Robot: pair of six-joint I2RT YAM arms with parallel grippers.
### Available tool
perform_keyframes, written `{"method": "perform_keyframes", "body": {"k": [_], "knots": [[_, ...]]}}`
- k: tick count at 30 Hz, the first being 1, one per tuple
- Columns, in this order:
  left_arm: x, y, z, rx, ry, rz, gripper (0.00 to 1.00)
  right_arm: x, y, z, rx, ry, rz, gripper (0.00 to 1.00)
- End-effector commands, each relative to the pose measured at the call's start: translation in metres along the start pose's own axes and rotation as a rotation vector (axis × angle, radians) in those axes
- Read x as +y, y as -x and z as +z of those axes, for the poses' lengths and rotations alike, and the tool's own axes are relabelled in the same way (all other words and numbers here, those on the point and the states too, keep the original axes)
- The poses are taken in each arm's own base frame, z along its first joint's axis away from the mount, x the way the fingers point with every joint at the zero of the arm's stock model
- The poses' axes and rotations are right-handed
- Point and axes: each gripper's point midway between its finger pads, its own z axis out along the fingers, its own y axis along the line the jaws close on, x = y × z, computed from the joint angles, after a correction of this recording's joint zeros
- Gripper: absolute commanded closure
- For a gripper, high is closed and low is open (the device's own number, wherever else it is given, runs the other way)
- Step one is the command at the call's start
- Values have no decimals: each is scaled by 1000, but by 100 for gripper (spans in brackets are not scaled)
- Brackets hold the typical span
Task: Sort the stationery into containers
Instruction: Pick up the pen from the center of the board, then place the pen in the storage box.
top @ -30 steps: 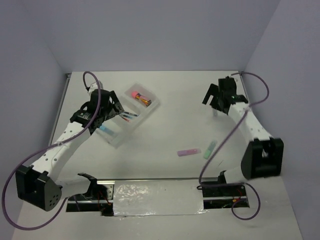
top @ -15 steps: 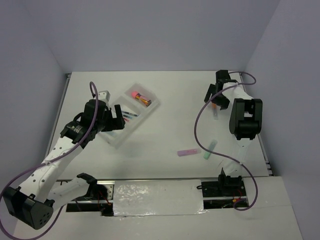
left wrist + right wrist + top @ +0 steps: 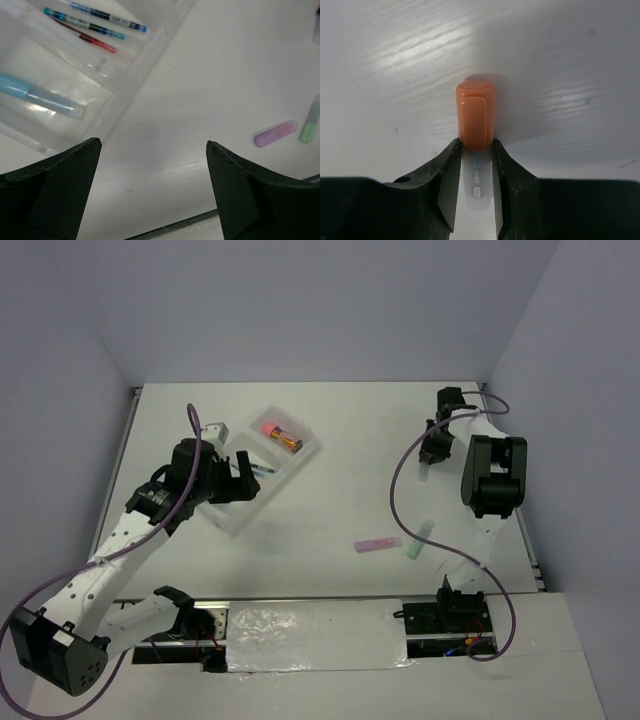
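Right gripper [image 3: 476,145] is at the far right of the table [image 3: 350,470]. Its fingers pinch the orange-tipped grey piece [image 3: 476,117] from both sides, just below the orange cap. The piece lies flat on the table, cap pointing away from the wrist.

Left gripper [image 3: 152,144] hovers beside the tray's [image 3: 312,445] near end with its fingers spread wide and nothing between them.

The tray sits diagonally at centre-left:
- Far compartment: pink-capped cylinder [image 3: 280,434].
- Middle compartment: thin blue pens [image 3: 107,19] and a red pen [image 3: 95,42], side by side.
- Near compartment: blue bar [image 3: 40,95].

Purple bar [image 3: 378,544] and green bar [image 3: 420,538] lie loose on the table, near each other. They are right of centre, toward the near edge and well apart from the tray.
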Motion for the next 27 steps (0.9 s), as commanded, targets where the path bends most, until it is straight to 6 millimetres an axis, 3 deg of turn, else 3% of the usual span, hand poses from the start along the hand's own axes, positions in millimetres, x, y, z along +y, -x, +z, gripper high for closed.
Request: {"method": "perform_keyframes", "body": {"k": [1,2,3,5,6,8,9,10,12,16,20,24,27], "knots": [[-38,23,5,-66,-181,-74,1,84,-16,-52,-90,280,-173,87],[-42,19,5,-47,-202,-94,1,97,-15,-64,-137,280,-219,87],[-56,35,4,-102,-266,-102,1,109,-12,-77,-190,284,-257,88],[-77,38,3,-104,-385,-146,1,161,-33,-119,-249,433,-370,88],[-88,52,0,-156,-440,-152,1,184,-40,-134,-276,515,-405,87],[-96,54,0,-161,-491,-214,1,226,-81,-162,-264,658,-509,87],[-100,59,0,-187,-521,-223,1,242,-86,-187,-319,723,-526,87],[-105,64,-3,-204,-551,-234,1,248,-102,-191,-312,757,-546,87],[-115,69,-7,-221,-615,-264,1,279,-135,-223,-324,890,-592,87],[-119,69,-11,-230,-655,-285,1,309,-170,-258,-325,1008,-617,87],[-111,61,-9,-221,-620,-292,6,325,-183,-289,-365,1111,-604,86],[-103,56,-6,-226,-585,-305,10,336,-197,-298,-337,1147,-623,85],[-98,56,-4,-227,-560,-299,21,340,-209,-304,-323,1192,-633,85]]}}
